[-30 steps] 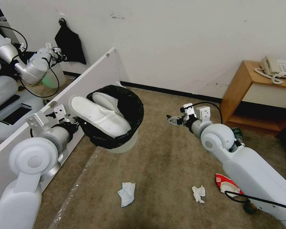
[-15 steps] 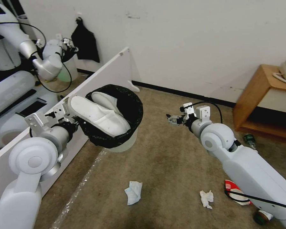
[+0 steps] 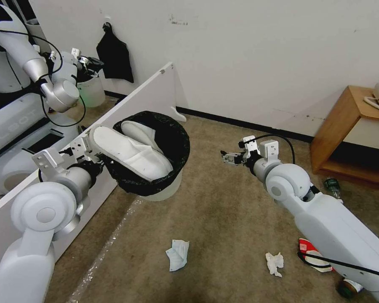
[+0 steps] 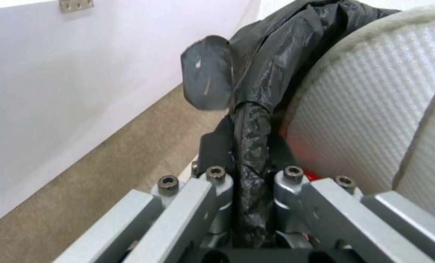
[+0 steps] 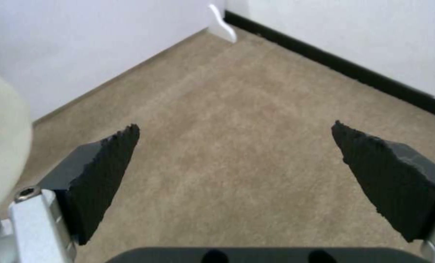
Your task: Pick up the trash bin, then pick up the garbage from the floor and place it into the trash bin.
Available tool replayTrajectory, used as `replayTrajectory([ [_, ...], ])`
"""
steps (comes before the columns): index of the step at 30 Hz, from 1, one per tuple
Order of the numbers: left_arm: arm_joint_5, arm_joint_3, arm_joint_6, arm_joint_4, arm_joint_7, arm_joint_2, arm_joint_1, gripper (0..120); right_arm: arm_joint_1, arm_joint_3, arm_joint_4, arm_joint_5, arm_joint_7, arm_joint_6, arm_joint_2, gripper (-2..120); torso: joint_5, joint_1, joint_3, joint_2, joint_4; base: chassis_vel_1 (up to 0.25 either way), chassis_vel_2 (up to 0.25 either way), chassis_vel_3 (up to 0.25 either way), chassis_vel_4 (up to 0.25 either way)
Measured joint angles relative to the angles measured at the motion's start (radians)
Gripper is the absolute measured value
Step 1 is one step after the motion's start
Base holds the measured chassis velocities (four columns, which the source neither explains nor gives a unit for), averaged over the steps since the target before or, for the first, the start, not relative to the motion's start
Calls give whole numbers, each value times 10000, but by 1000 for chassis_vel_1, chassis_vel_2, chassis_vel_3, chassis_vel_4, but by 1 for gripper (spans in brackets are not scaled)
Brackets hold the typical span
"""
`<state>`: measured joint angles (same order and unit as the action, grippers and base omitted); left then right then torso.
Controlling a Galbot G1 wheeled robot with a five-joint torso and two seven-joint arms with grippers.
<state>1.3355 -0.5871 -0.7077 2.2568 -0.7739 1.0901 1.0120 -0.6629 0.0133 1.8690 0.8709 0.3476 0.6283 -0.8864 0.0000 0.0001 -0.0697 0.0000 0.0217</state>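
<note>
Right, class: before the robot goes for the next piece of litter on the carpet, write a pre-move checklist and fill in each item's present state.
1. Left gripper clamped on the bin's black bag rim: ok.
2. Trash bin held off the floor, opening upward: ok, slightly tilted.
3. Slippers inside the bin: not ok, one pokes over the rim.
4. Right gripper open and empty: ok.
5. Litter on the carpet in sight: ok, face mask, tissue.
6. Firmness of the grip on the rim: cannot tell.
</note>
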Motion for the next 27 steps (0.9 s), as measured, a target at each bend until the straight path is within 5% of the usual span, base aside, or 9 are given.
replayTrajectory([
  [27,110,-147,-29,212,26,-27,114,4,-206,3021,-887,-94,-1025,-769,-36,100,1,0,1,0,1,0,0,0,0],
])
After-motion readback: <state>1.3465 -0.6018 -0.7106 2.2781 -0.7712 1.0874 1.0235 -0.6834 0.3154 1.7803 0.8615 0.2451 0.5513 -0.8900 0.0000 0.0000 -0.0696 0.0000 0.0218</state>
